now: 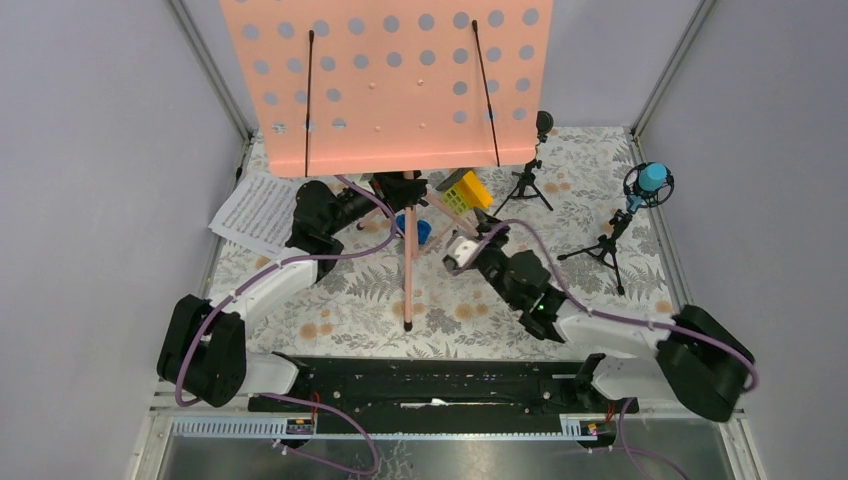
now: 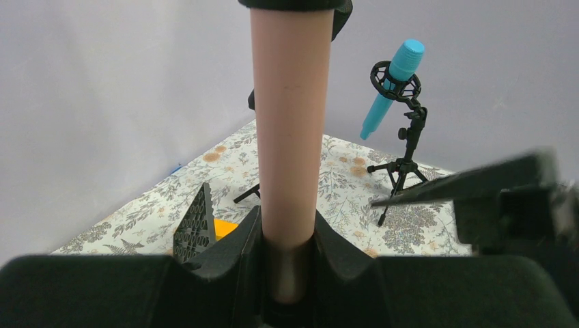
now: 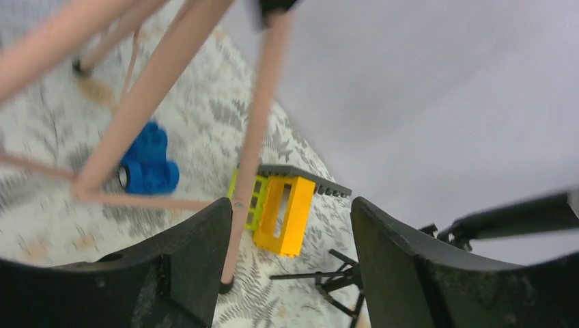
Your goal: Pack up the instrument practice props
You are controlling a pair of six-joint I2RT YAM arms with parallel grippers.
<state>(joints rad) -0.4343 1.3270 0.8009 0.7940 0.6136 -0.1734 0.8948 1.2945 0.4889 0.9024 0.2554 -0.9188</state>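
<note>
Setting: worktop (image 1: 350, 310) covered with a fern-and-flower printed cloth, grey walls on three sides.
Pink music stand (image 1: 390, 80): upright at the centre of the worktop on tripod legs. The perforated desk lies toward 12 o'clock, with two thin black wires across its face.
Left hand (image 2: 289, 239): clenched on the stand's pink pole, which fills the notch between its fingers (image 2: 225, 246). The arm reaches in from 8 o'clock.
Right hand (image 3: 287, 260): released, fingers (image 3: 399, 260) wide apart. One thin stand leg runs just beside the finger at the left of the wrist view; contact cannot be told. The arm reaches in from 4 o'clock.
Sheet-music pages (image 1: 255, 212): white, printed, flat on the cloth at 10 o'clock, just beside the left arm.
Black mic (image 1: 543, 124): on a small black tripod at 1 o'clock.
Blue mic (image 1: 652, 180): tilted in a black ring mount on a small black tripod at 3 o'clock, well apart from both hands.
Blue toy car (image 3: 147, 164): on the cloth among the stand's legs.
Yellow-green toy block (image 3: 280, 205): grey plate upright along its back side, between the stand and the black mic.
</note>
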